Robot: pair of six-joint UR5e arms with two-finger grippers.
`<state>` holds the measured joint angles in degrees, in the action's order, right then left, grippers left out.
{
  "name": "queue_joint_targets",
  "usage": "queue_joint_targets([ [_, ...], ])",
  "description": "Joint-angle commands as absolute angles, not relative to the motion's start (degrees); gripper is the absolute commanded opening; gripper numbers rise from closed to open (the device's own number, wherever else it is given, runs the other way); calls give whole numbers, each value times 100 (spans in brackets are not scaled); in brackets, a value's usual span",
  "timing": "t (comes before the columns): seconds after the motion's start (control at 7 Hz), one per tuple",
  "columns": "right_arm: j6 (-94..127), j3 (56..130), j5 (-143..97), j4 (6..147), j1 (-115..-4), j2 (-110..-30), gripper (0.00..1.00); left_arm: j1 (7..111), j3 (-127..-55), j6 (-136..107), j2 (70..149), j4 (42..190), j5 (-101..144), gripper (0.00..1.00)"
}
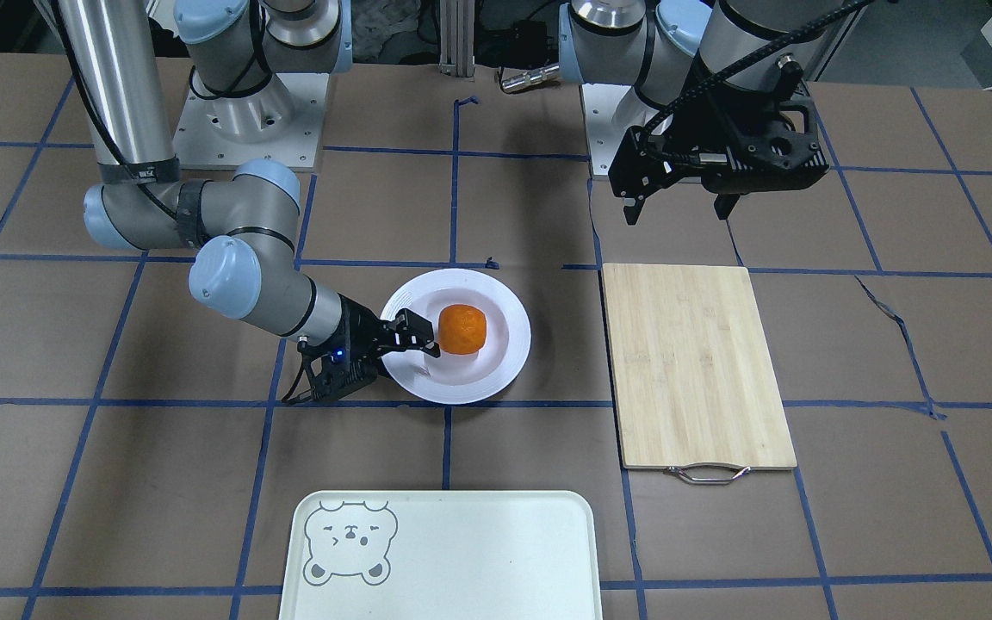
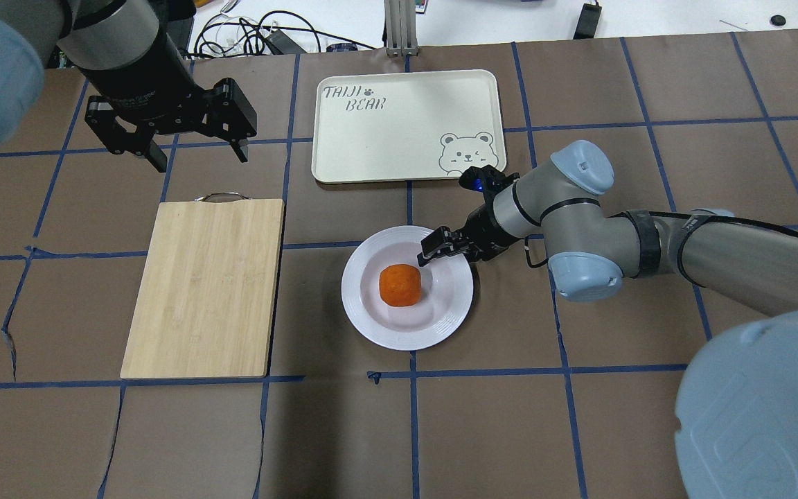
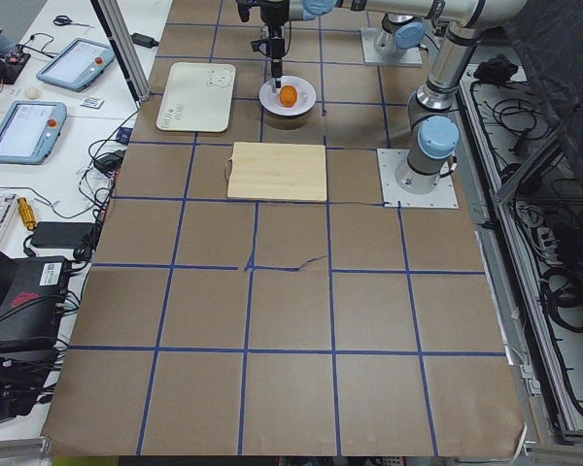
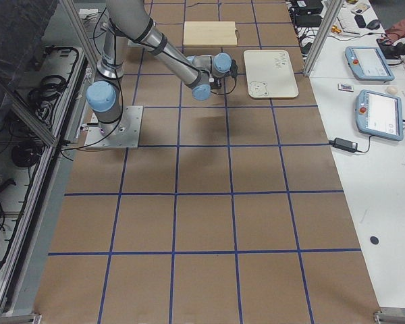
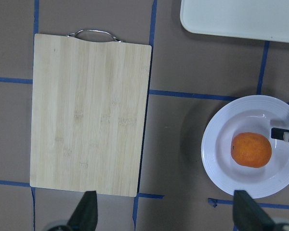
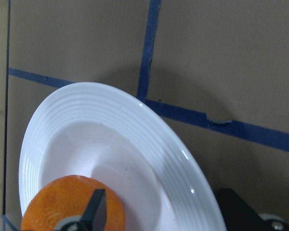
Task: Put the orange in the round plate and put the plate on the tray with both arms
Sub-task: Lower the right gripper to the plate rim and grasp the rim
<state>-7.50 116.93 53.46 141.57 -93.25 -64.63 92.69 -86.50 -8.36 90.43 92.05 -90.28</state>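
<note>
In the front view the orange (image 1: 462, 329) sits in the sunken centre of the plate (image 1: 509, 368), on the tabletop (image 1: 505, 215) beside the board (image 1: 694, 362). The right gripper (image 1: 421, 351) reaches low over the rim. One finger lies just beside the orange; the other blurs against the white. The tray (image 1: 461, 560) lies well apart, its near edge cut off. The left gripper (image 1: 679, 209) hangs past the board, jaws wide and empty.

From overhead the tray shows whole. The right gripper's fingers merge into one dark shape by the orange, so their spread cannot be read here.

In the left side view everything is far and small: the orange is a dot in the plate, and the jaws are too small to judge.

In the right side view the right arm (image 4: 219, 65) hides the plate and orange.

The left wrist view shows two fingertips wide apart at the bottom edge, the whole board, and only a corner of the tray.

In the right wrist view the orange is cut off at the bottom. One finger crosses in front of it and the other sits far right, so the jaws are wide and not gripping it.
</note>
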Motion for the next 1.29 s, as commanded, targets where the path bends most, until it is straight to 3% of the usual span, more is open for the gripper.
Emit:
queue_joint_targets([
  [0.0, -1053, 11690, 5448, 14159, -9325, -6469, 37, 9281, -8727, -844, 8974, 9089, -9044, 100],
  [0.14, -1220, 11689, 5510, 14159, -9325, -6469, 14, 9281, -8806, -835, 8887, 9010, -9070, 100],
  [0.29, -1326, 11672, 5511, 14159, -9325, -6477, 0, 9281, -8911, -835, 8825, 8835, -9079, 100],
  [1.14, -1266, 11558, 5397, 14896, -9220, -6548, 0, 9264, -9000, -844, 8780, 8710, -9079, 100],
])
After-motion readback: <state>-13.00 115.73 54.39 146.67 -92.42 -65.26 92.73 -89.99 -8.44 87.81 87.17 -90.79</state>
